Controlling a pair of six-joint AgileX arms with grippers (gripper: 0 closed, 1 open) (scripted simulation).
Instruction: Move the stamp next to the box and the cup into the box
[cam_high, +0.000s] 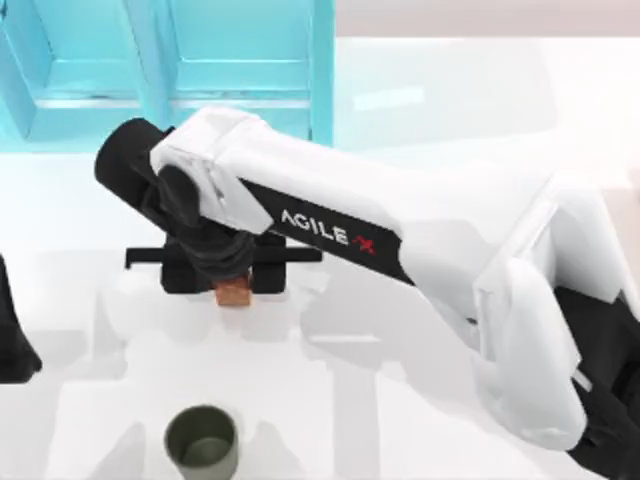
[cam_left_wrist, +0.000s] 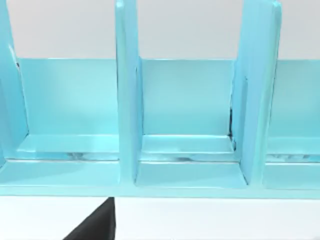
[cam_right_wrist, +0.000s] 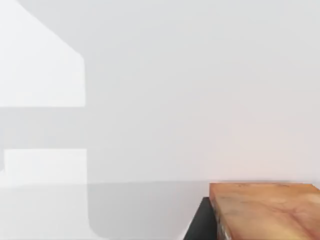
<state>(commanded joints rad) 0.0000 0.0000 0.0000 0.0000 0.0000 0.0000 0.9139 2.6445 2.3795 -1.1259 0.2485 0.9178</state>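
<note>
The right gripper (cam_high: 234, 272) hangs over the table's middle-left, just near of the blue box (cam_high: 240, 60), its fingers clenched on the stamp (cam_high: 234, 293), whose orange-brown base pokes out beneath them. In the right wrist view that base (cam_right_wrist: 265, 210) looks like a flat-sided wooden block: I judge it light, rigid and not fragile, so a firm pinch across two opposite flat faces of the upper part suits it, though the glossy top may be slippery. The cup (cam_high: 202, 440) stands on the near table, well apart from the box; it looks stiff and light, best taken across its rim. The left arm (cam_high: 15, 340) is parked at the left edge; I cannot tell its fingers' state.
</note>
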